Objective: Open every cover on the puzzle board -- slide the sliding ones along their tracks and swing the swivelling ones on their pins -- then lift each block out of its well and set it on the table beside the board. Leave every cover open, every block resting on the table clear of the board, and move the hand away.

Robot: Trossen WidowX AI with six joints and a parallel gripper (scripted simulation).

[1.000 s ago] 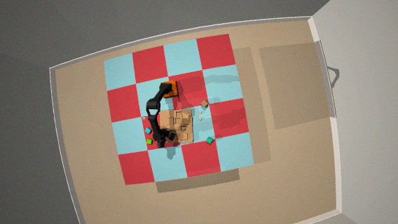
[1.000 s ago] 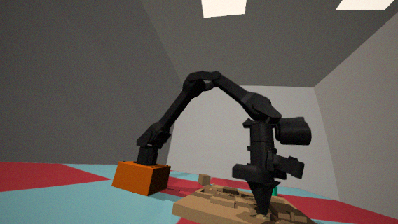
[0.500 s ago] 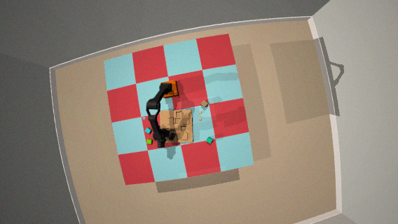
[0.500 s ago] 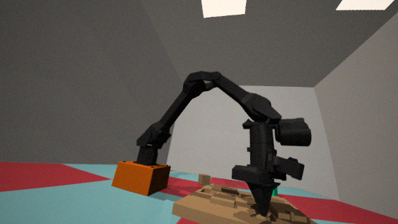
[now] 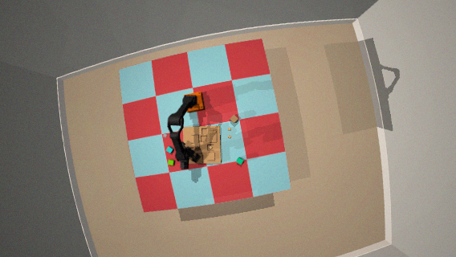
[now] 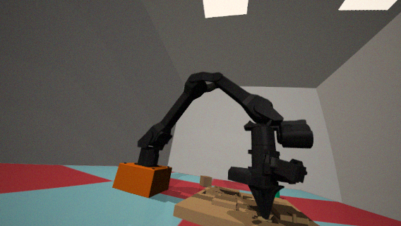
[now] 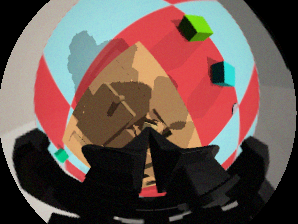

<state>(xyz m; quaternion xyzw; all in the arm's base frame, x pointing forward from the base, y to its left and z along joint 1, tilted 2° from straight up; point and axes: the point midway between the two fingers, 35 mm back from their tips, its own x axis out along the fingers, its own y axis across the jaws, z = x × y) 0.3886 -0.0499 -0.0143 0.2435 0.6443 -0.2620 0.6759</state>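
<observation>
The tan puzzle board (image 5: 189,132) (image 6: 187,210) (image 7: 139,59) lies under the arm. Its covers and wells are tan too and partly shadowed; how far each cover stands open is hard to tell. My gripper (image 6: 265,217) (image 7: 148,129) is shut and empty, pointing down with its tips at or just above the board's top. The fingers hide part of the board in the wrist view. A green block (image 5: 171,162) (image 7: 196,28) and a cyan block (image 5: 169,149) (image 7: 227,74) lie on the table beside one edge. A teal block (image 5: 240,161) (image 7: 61,155) lies off the opposite side.
A brown block (image 5: 234,119) (image 6: 205,181) lies off the board's upper right corner in the top view. Two small tan pieces, one upper (image 5: 230,129) and one lower (image 5: 230,136), lie right of the board. A small pale piece (image 5: 164,135) lies left. The orange base (image 6: 133,179) stands behind.
</observation>
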